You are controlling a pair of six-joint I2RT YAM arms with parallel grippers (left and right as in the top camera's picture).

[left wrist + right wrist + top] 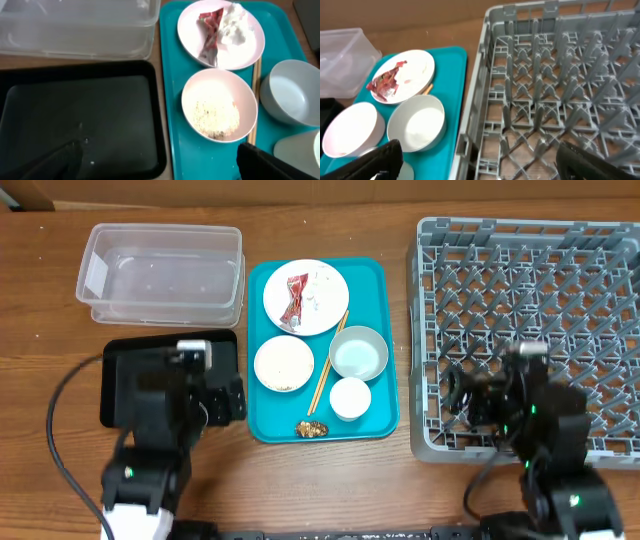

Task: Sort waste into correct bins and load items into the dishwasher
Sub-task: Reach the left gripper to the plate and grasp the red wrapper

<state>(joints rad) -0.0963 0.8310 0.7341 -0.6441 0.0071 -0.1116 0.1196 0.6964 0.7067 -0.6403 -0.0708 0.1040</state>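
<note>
Overhead, the red-and-white wrapper [297, 298] is lying on the plate [318, 318] at the far end of the teal tray [385, 300], with the clear tub [160, 275] sitting left of the tray. In the left wrist view, the left gripper [159, 150] is hovering open and empty over the black tray. I judge it should be pinching the wrapper's raised fold squarely, sparing the crumpled paper [235, 25]. In the right wrist view, the right gripper [477, 147] is hovering open and empty over the grey dish rack.

Clear plastic tub [160, 272], matt black tray [80, 125], wooden table [330, 490].
</note>
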